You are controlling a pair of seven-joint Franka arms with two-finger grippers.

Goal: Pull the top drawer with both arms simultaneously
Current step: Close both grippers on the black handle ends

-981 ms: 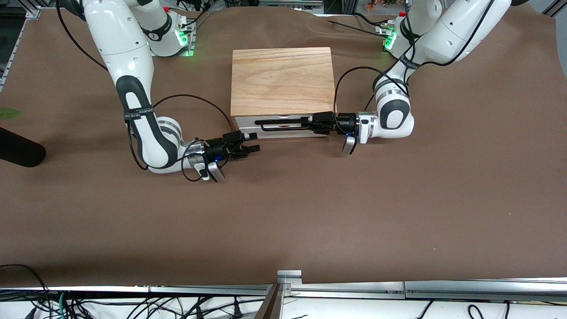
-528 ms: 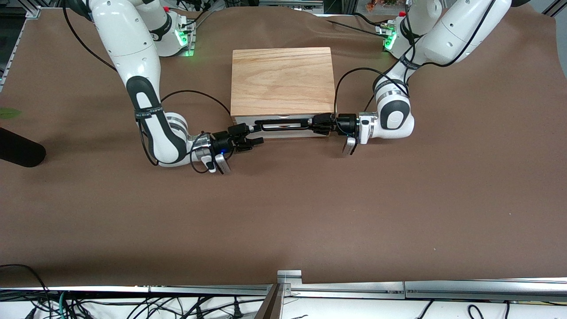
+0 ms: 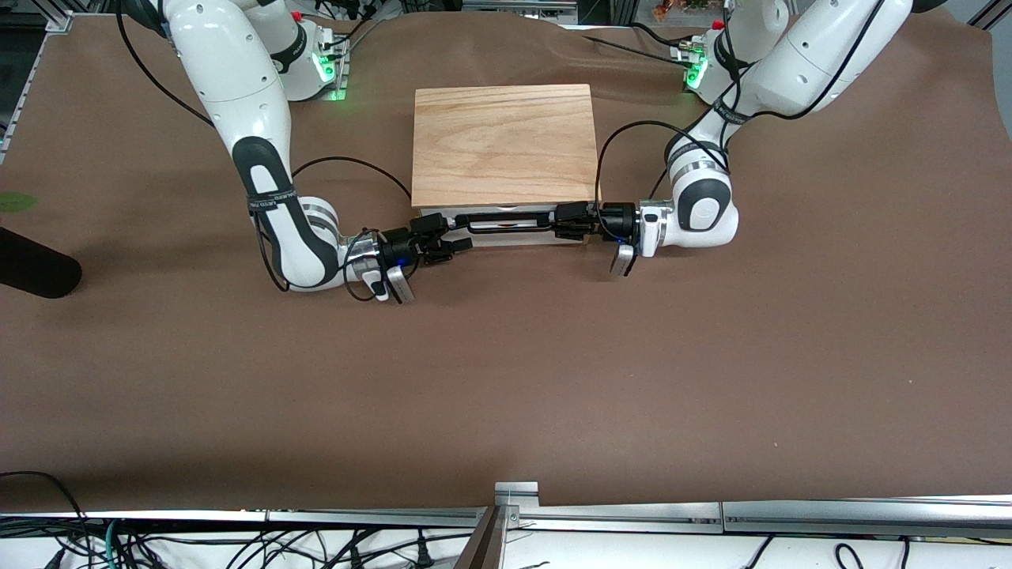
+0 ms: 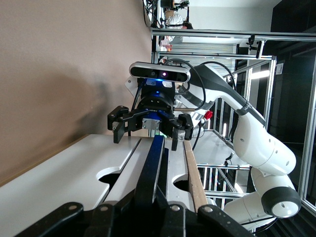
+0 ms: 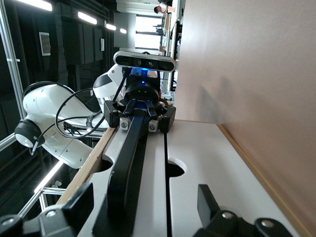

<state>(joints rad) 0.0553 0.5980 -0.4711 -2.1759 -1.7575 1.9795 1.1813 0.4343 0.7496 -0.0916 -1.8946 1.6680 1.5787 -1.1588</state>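
The top drawer [image 3: 490,224] sits shut under the wooden box top [image 3: 503,142]; its white front [image 4: 127,165] [image 5: 155,168] carries a long black bar handle [image 3: 510,219]. My left gripper [image 3: 563,219] [image 4: 155,202] is shut on the handle's end toward the left arm's side. My right gripper [image 3: 455,235] [image 5: 145,197] is open, its fingers [image 5: 85,200] on either side of the handle's other end [image 5: 126,168], with the bar close to one finger. Each wrist view shows the other gripper at the bar's other end.
The lower white front panel [image 5: 212,163] lies just under the top drawer. Brown table cover [image 3: 506,379] spreads around the box. A black object [image 3: 32,269] lies at the right arm's end of the table. Metal rail [image 3: 632,514] edges the table nearest the front camera.
My right arm has swung in toward the drawer; its open gripper has come from the table in front of the drawer's corner to around the handle's end. The left gripper has stayed on the handle.
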